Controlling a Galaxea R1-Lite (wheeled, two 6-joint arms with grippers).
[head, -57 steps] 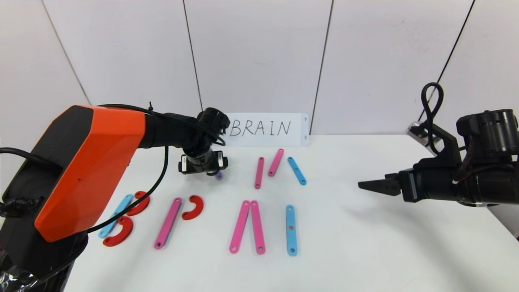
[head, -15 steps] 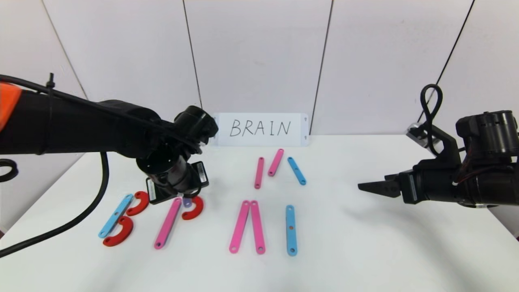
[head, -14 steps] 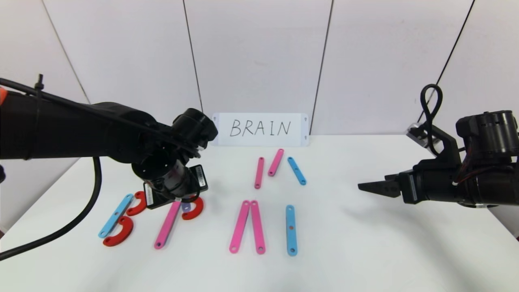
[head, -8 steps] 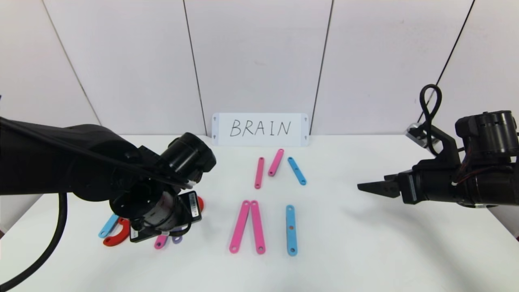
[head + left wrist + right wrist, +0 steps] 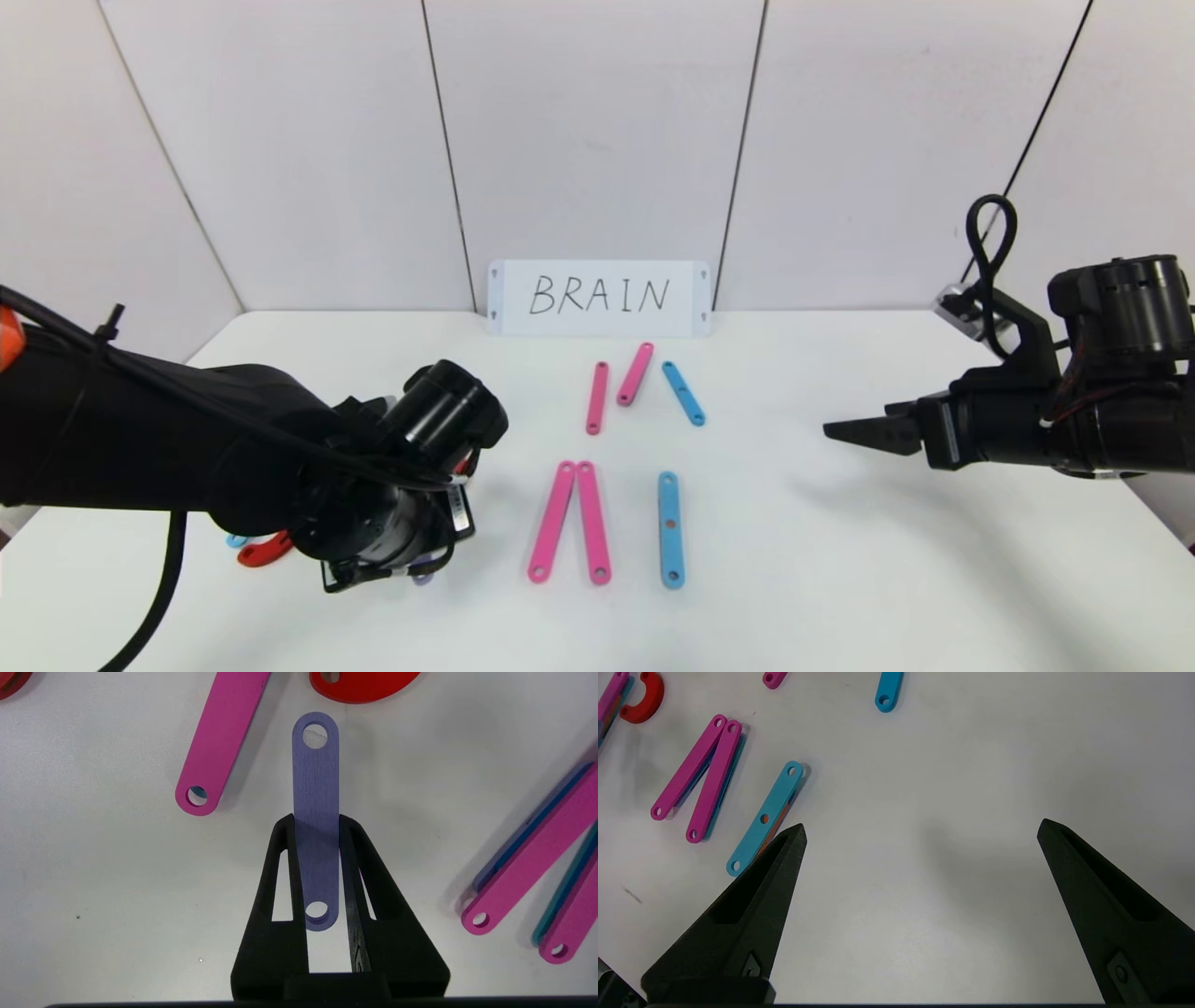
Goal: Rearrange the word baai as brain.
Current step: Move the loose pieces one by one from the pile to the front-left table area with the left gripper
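L tool (image 5: pixel 316 823) clamped on short purple strip (image 5: pixel 316 784), long axis in line w/ tool, free end toward red arc (image 5: pixel 362 686), just beside pink strip's (image 5: pixel 219 742) lower end. R tool (image 5: pixel 920 830) wide open, empty, well apart.

Purple strip (image 5: pixel 316 812): matt plastic, faint grain. Pink strips (image 5: pixel 569 521) and red arc (image 5: pixel 362 686): smooth plastic, slight sheen. Left gripper (image 5: pixel 316 826) fingers: matt black plastic. Table (image 5: pixel 840 579): smooth white.
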